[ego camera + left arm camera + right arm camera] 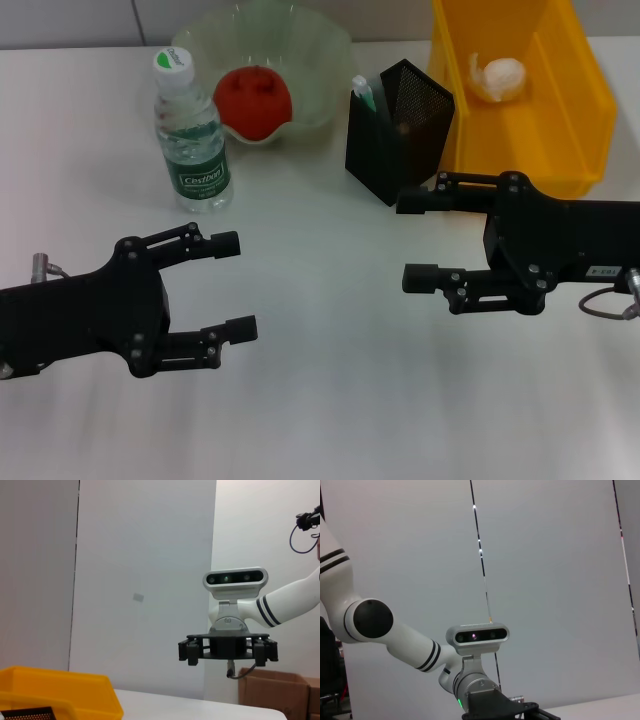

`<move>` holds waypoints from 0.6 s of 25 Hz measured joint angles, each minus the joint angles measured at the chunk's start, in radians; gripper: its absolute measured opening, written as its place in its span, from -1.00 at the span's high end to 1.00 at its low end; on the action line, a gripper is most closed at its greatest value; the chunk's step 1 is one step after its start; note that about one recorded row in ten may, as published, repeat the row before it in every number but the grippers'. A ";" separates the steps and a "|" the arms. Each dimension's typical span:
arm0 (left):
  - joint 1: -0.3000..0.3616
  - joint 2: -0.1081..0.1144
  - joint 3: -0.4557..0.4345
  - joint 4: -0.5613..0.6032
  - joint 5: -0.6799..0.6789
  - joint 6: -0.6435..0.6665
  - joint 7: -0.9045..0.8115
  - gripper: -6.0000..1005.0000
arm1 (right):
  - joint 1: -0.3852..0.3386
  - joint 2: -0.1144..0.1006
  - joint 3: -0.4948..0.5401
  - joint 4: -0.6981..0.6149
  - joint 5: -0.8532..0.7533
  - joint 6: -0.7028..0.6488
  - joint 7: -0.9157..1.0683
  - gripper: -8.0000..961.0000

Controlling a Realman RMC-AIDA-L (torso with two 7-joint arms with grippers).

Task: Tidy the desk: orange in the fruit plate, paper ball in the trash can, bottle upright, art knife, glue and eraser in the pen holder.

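Observation:
The orange [253, 100] lies in the pale-green fruit plate [322, 60] at the back. Left of it the bottle [192, 140] stands upright. The paper ball [498, 78] rests inside the yellow trash can [575, 110] at the back right. Between plate and bin stands the black mesh pen holder [410, 125], with a white-green tip [362, 92] poking out of it. The art knife, glue and eraser cannot be told apart or seen otherwise. My left gripper [236, 286] hovers open and empty at the front left. My right gripper [410, 240] is open and empty just in front of the holder.
The white desk [320, 400] stretches between and in front of both grippers. The left wrist view shows a trash can corner [60, 690], the holder's mesh rim [27, 714] and the right gripper [228, 650] farther off, with cardboard boxes [280, 690] behind.

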 joint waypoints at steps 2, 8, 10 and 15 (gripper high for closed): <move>-0.002 0.000 0.000 0.000 0.000 0.002 -0.002 -0.65 | -0.001 0.000 -0.002 0.000 -0.003 0.000 0.001 -0.53; -0.019 0.002 0.002 0.000 0.008 0.006 -0.014 -0.65 | -0.008 -0.002 -0.005 0.005 -0.036 0.016 -0.010 -0.53; -0.027 0.000 0.008 0.000 0.018 0.000 -0.014 -0.65 | -0.012 0.001 -0.008 0.024 -0.045 0.028 -0.045 -0.53; -0.053 -0.003 0.035 -0.031 0.071 -0.064 -0.012 -0.65 | -0.029 0.009 -0.010 0.090 -0.083 0.102 -0.138 -0.53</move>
